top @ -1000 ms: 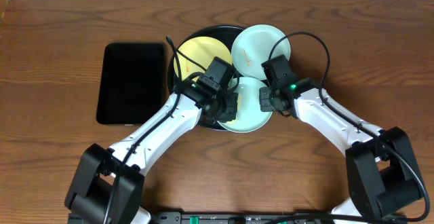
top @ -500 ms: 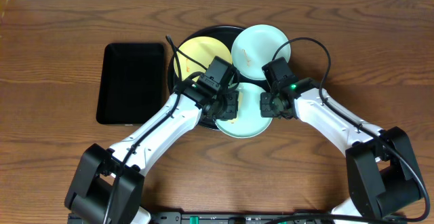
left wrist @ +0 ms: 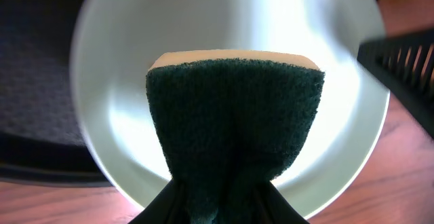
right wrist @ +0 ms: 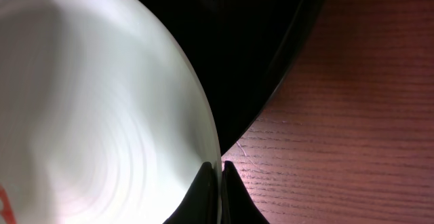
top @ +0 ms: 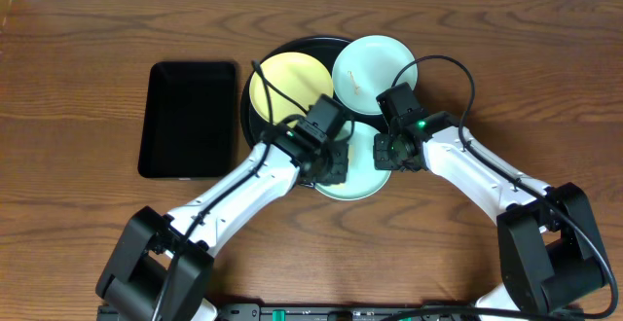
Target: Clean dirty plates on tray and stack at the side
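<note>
Three plates on a round tray, one rectangular tray to its left.

The round tray [top: 300, 42] sits mid-table [top: 88, 29], with the rectangular tray [top: 188, 119] just beside it on the left, apart from it. On the round tray, the back-left plate [top: 287, 78] and the back-right plate [top: 375, 63] lie side by side, the latter reaching over the tray's right rim. The near plate [top: 362, 177] lies in front of both, its front edge hanging past the tray's near rim over the table. The left gripper [top: 329, 165] is above the near plate's left part, with a sponge [left wrist: 234, 115] held over the plate. The right gripper [top: 387, 156] pinches that plate's right rim.
</note>
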Controlling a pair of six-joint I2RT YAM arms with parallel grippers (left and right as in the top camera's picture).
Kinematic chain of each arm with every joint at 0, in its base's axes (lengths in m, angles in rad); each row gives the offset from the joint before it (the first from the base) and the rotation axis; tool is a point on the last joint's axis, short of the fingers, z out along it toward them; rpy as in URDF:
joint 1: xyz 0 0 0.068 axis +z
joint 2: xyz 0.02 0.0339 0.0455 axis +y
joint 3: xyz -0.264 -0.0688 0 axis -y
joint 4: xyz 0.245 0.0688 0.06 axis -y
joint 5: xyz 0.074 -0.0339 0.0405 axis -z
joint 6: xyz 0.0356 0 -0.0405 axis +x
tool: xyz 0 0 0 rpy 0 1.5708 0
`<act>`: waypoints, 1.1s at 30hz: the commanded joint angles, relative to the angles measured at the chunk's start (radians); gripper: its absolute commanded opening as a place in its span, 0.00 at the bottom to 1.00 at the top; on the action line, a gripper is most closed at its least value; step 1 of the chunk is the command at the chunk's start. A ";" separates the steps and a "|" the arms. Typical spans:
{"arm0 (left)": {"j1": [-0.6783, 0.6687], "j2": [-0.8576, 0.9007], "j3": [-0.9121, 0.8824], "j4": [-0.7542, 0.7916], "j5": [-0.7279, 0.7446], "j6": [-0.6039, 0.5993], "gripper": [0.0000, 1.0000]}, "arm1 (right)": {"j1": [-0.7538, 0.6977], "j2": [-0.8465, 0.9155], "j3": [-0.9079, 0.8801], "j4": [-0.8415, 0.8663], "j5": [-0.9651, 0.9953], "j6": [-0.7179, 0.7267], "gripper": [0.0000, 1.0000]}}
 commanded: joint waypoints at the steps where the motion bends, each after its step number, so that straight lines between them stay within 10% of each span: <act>1: -0.029 0.013 -0.009 -0.003 -0.006 -0.016 0.08 | 0.010 0.001 -0.014 -0.018 0.008 0.008 0.01; 33: -0.068 0.093 -0.067 0.060 -0.051 -0.016 0.08 | 0.010 0.001 -0.014 -0.019 0.008 0.023 0.01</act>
